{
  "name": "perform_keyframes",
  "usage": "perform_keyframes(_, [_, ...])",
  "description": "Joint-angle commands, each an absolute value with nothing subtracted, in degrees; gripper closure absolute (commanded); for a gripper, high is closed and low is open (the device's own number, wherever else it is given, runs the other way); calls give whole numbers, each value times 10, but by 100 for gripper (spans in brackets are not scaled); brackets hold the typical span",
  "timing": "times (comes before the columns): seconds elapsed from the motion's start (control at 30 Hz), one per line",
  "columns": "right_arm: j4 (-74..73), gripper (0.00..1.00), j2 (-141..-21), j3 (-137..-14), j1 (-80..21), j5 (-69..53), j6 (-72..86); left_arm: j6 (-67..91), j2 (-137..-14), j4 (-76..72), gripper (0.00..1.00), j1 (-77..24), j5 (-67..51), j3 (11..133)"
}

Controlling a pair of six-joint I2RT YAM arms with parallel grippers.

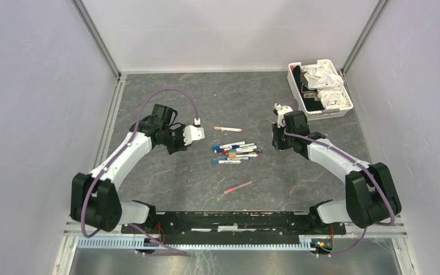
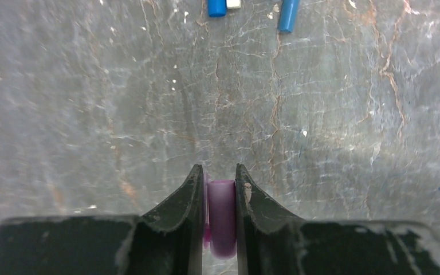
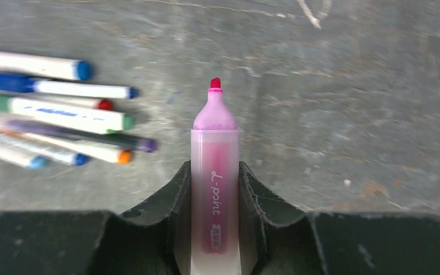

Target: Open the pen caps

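Two grips apart: left claw [image 2: 217, 170] purple cap [image 2: 222, 217], right claw [image 3: 213, 167] pink pen [image 3: 215, 143]

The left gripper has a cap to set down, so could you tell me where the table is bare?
Bare: the grey mat between the left arm and the near pink pen, and the far strip by the back wall. Crowded: the central cluster of white pens, and the white slotted basket.

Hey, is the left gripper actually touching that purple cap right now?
Touching. The left wrist view shows the purple cap pinched between the two fingers of the left gripper, both pressed against its sides with no gap.
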State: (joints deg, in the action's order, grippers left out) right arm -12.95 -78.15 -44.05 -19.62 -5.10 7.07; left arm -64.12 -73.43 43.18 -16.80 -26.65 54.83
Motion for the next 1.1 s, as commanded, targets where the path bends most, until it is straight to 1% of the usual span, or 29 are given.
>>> perform_keyframes(0.0, [-49, 100, -789, -419, -188, 122, 64, -503, -776, 379, 98, -171, -257, 554])
perform_keyframes(0.17, [-5, 100, -817, -404, -177, 147, 44, -500, -815, 321, 97, -175, -240, 519])
perform_keyframes(0.23, [-4, 91, -837, -406, -176, 143, 39, -513, -832, 302, 93, -175, -216, 510])
perform_keyframes(0.3, [-6, 90, -858, -412, -175, 142, 35, -523, -854, 296, 89, -175, -200, 507])
perform_keyframes(0.4, [-9, 88, -872, -406, -174, 134, 31, -521, -873, 301, 84, -176, -206, 506])
perform_keyframes(0.47, [-8, 85, -874, -395, -172, 134, 31, -523, -875, 301, 80, -180, -214, 500])
perform_keyframes(0.57, [-11, 79, -874, -383, -171, 135, 33, -525, -882, 297, 77, -190, -217, 491])
perform_keyframes(0.63, [-17, 70, -870, -380, -170, 126, 35, -524, -889, 297, 74, -193, -222, 490])
perform_keyframes(0.7, [-23, 53, -858, -380, -170, 122, 35, -524, -893, 296, 72, -193, -233, 492])
perform_keyframes(0.73, [-28, 49, -852, -381, -170, 122, 34, -523, -893, 296, 69, -193, -240, 494])
perform_keyframes(0.77, [-30, 43, -843, -384, -170, 122, 32, -522, -891, 296, 65, -193, -247, 496])
perform_keyframes(0.83, [-36, 37, -824, -390, -170, 138, 34, -530, -884, 314, 50, -193, -265, 506])
perform_keyframes(0.97, [-35, 34, -778, -416, -170, 136, 35, -526, -844, 341, 32, -192, -283, 543])
perform_keyframes(1.0, [-35, 33, -772, -429, -171, 120, 33, -520, -836, 357, 24, -192, -284, 563])
perform_keyframes(1.03, [-35, 32, -772, -445, -174, 109, 30, -507, -830, 374, 12, -192, -284, 586])
perform_keyframes(1.07, [-35, 31, -774, -460, -179, 93, 26, -492, -826, 390, 5, -191, -280, 616])
